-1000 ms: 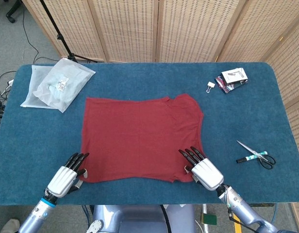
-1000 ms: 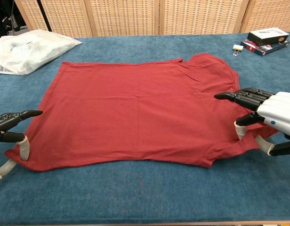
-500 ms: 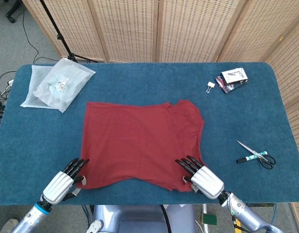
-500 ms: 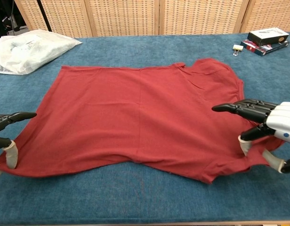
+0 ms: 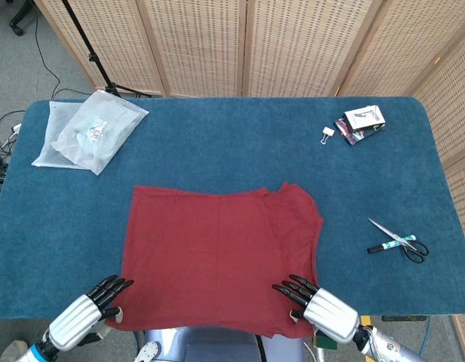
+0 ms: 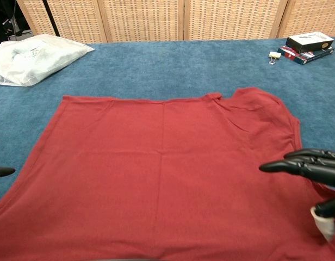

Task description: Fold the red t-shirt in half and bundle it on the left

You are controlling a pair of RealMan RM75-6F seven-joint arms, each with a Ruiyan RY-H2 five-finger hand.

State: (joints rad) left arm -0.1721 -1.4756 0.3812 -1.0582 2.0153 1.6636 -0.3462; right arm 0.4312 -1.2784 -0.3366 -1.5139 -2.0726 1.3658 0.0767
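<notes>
- My left hand (image 5: 85, 313) sits at the near left corner of the red t-shirt (image 5: 221, 253), right at the table's (image 5: 232, 143) front edge. Its dark fingers lie over the cloth at that corner, and the corner seems pinched under them, though the head view does not show the thumb side clearly. In the chest view only one dark fingertip of it pokes in from the left border.
- My right hand (image 5: 321, 309) is at the near right corner of the shirt, dark fingers stretched out flat on top of the fabric and pale-tipped ones tucked below, so the hem looks gripped between them.
- The shirt lies spread flat on the blue table, close to me, its near hem reaching the front edge and slightly past it. The neckline bump is on the far edge, toward the right. It is not folded yet.
- Off to the right, well apart from the shirt, a pair of scissors (image 5: 399, 243) lies on the blue cloth.
- Further back on the right are a small binder clip (image 5: 327, 135) and, just beside it, a couple of small boxes (image 5: 362, 122).
- At the far left corner rests a white plastic bag (image 5: 90, 130) with something pale inside.
- Behind the table stand woven folding screens (image 5: 278, 45).
</notes>
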